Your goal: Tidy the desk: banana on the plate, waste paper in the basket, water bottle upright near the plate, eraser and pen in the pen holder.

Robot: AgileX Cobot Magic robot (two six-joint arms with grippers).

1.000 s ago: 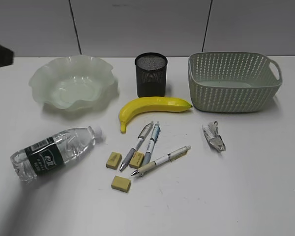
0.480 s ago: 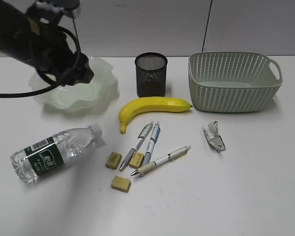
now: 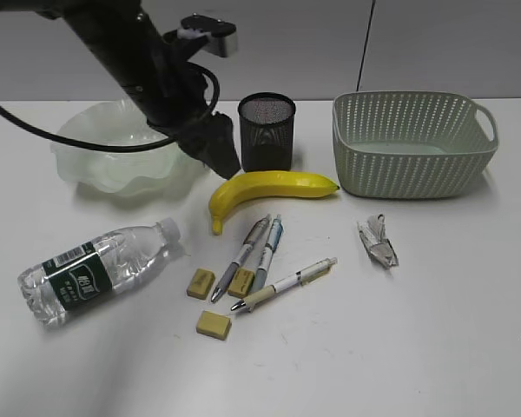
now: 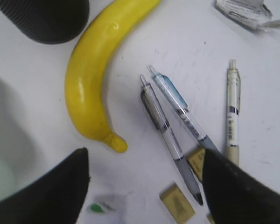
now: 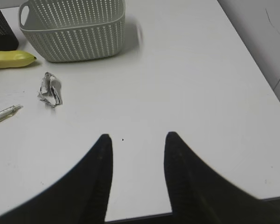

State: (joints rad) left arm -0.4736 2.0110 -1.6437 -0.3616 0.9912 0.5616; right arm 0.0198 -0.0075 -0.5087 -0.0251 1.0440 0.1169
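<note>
The banana [image 3: 269, 187] lies on the desk [image 3: 434, 330] in front of the pen holder [image 3: 267, 130]. My left gripper [image 3: 221, 161] is open and empty, hovering between the plate [image 3: 95, 165] and the banana's stem end. In the left wrist view its jaws [image 4: 144, 158] frame the desk just below the banana [image 4: 93, 79]. The water bottle [image 3: 95, 269] lies on its side at the front left. Three pens [image 3: 267, 252] and three erasers [image 3: 214, 324] lie in the middle. The waste paper [image 3: 378, 243] lies before the basket [image 3: 412, 143]. My right gripper [image 5: 137, 137] is open over bare desk.
The right wrist view shows the basket [image 5: 74, 32], the waste paper [image 5: 50, 88] and the banana's tip [image 5: 11, 59] far ahead to the left, and the desk's right edge [image 5: 266, 74]. The left arm with its cable reaches over the plate.
My left arm has swung in from the far left, across the plate, and now its gripper hangs beside the pen holder over the banana's stem end. Nothing on the desk has moved.
</note>
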